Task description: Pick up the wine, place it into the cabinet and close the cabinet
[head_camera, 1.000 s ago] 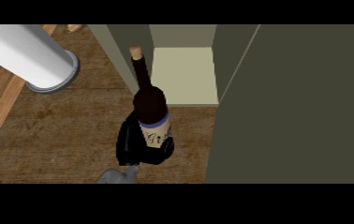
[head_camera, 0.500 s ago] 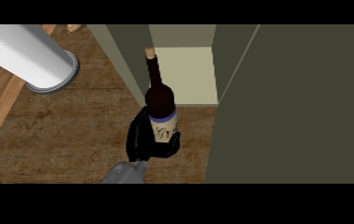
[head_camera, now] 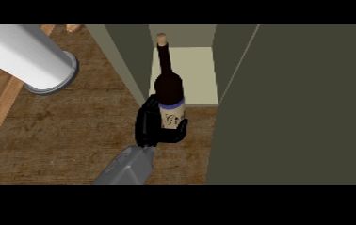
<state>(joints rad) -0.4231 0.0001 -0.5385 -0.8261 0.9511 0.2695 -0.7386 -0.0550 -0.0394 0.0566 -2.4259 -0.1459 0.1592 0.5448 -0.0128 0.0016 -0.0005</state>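
A dark wine bottle (head_camera: 169,90) with a pale label and cork stands nearly upright just in front of the open cabinet (head_camera: 182,73). Its neck shows against the cabinet's light inner floor. My left hand (head_camera: 147,125) is shut on the bottle's lower body at the label, with fingers on the left side and the thumb on the right. The grey forearm (head_camera: 128,167) comes in from the lower edge. The bottle's base is hidden by the hand. My right hand shows in no view.
The cabinet's open door (head_camera: 285,106) fills the right side as a tall dark green panel. The cabinet's left wall (head_camera: 128,61) stands close to the bottle. A white cylinder (head_camera: 35,59) lies at the left on the wooden counter (head_camera: 69,134).
My left hand has carried the bottle to the right and toward the cabinet opening. The bottle's neck now stands in front of the cabinet's floor, and more of the forearm shows.
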